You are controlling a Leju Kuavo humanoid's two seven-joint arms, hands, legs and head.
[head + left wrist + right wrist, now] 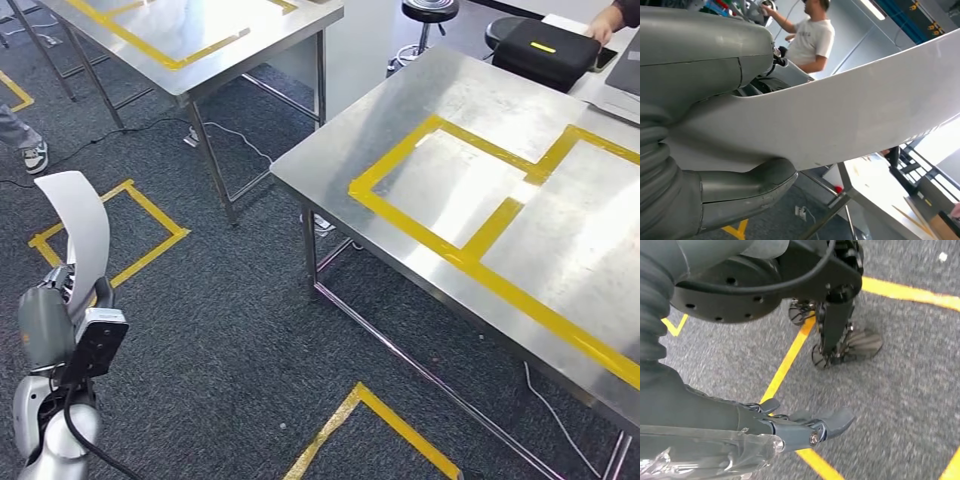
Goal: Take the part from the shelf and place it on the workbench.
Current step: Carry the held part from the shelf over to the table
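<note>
Grey carpet marked with yellow tape squares surrounds the steel workbench (483, 190), whose top carries taped yellow rectangles. Left hand (64, 300) grips the part (79, 225), a curved white panel rising above the fingers; thumb (749, 187) and upper cover clamp it from both sides. Pickup is judged complete; carrying and placing remain, as the workbench lies well apart, forward and right of this hand. Right hand (806, 427) hangs over the floor, fingers extended, holding nothing.
</note>
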